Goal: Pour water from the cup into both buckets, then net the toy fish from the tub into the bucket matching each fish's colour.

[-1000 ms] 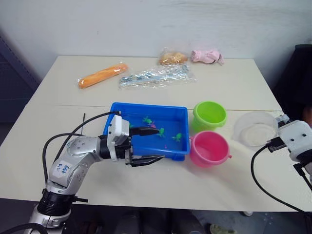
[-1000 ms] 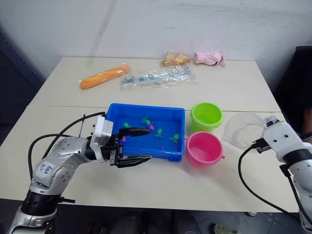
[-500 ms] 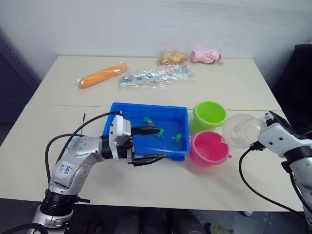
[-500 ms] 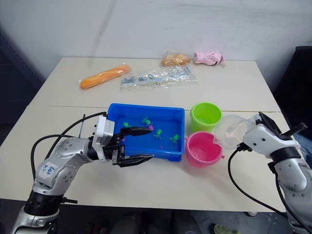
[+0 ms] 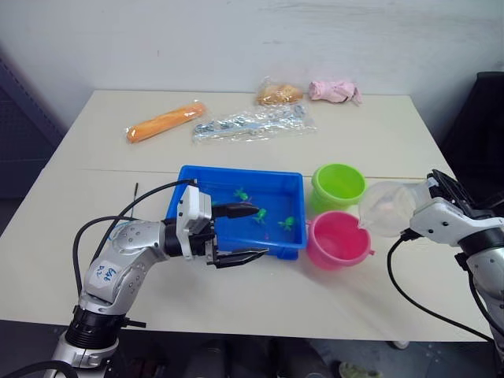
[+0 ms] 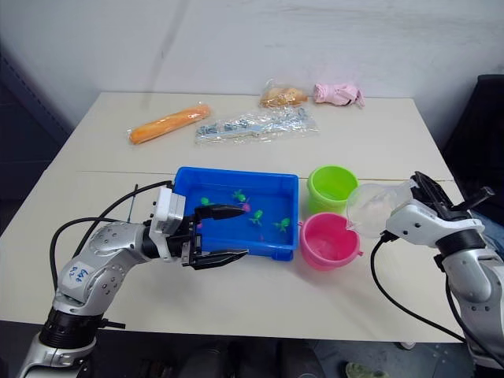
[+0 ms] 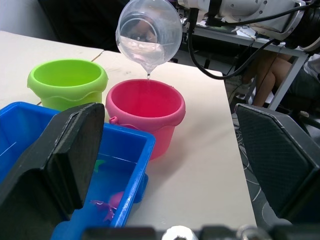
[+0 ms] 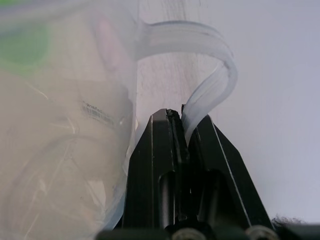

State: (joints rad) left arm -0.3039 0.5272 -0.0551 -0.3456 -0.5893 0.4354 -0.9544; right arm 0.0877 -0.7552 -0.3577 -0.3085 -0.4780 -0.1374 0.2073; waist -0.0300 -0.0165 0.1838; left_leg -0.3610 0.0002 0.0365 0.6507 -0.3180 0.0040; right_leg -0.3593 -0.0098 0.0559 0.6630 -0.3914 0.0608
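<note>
Pouring is under way: the right gripper (image 8: 176,117) is clamped on the looped handle of the clear measuring cup (image 5: 387,208), fingers pinched tight with the thin handle strip between them. The cup is tipped, spout down, just above the 3 o'clock rim of the pink bucket (image 5: 339,239), and the left wrist view shows a thin thread of water falling from the spout into that bucket.

The lime green bucket (image 5: 338,185) stands touching the pink one at its 12 o'clock side, both just beside the 3 o'clock wall of the blue tub (image 5: 283,250). Several tiny green and pink toy fish (image 5: 287,222) lie in the tub's shallow water.

The left gripper (image 5: 242,233) hovers at the tub's 6 o'clock side, its 2 fingers spread wide and holding nothing.

At 12 o'clock on the table, well apart from the work, lie a bagged baguette (image 5: 164,120), a clear packet (image 5: 250,123), a bagged bun (image 5: 279,94) and a pink cloth (image 5: 334,89).

The cup looks light and thin-walled, likely flexible, so the handle is the sound place to hold it; the water shifts its weight toward the spout as it tilts. The buckets appear light and could slide if nudged. The fish seem small, hard and slippery when wet, better scooped than pinched.
</note>
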